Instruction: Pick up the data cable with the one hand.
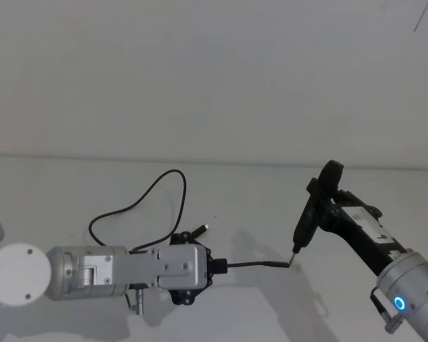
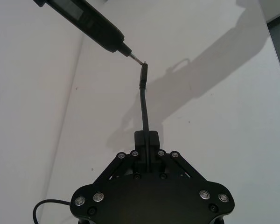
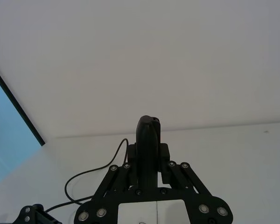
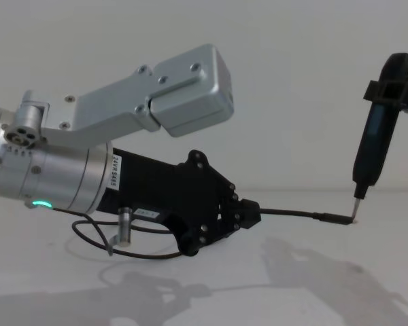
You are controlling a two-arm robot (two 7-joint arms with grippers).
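Between the two claws, low over the white counter (image 1: 71,185), the data cable (image 1: 260,263) is held by the left claw (image 1: 220,265); its fingers are pressed together on the cord, and a short straight piece stands out from them toward the robot's right; in the chest view this piece (image 4: 292,212) runs almost level, with its shadow on the counter under it; the slim plug (image 2: 143,74) at its end touches the metal tip of the pen-shaped tool (image 1: 305,224); the rest of the cable goes back under the left arm and makes a wide loop (image 1: 157,182) on the counter, toward the wall behind; a second branch with a small pale-tipped plug (image 1: 202,229) lies just beside the left claw, on the far side of it; the right claw (image 1: 322,203) comes in from the right side, its fingers clamped on the upper part of the tool, which is tilted with its tip down; in the chest view the tool (image 4: 372,146) hangs nearly upright from the right claw (image 4: 398,88); a green light (image 4: 41,204) glows on the left arm.
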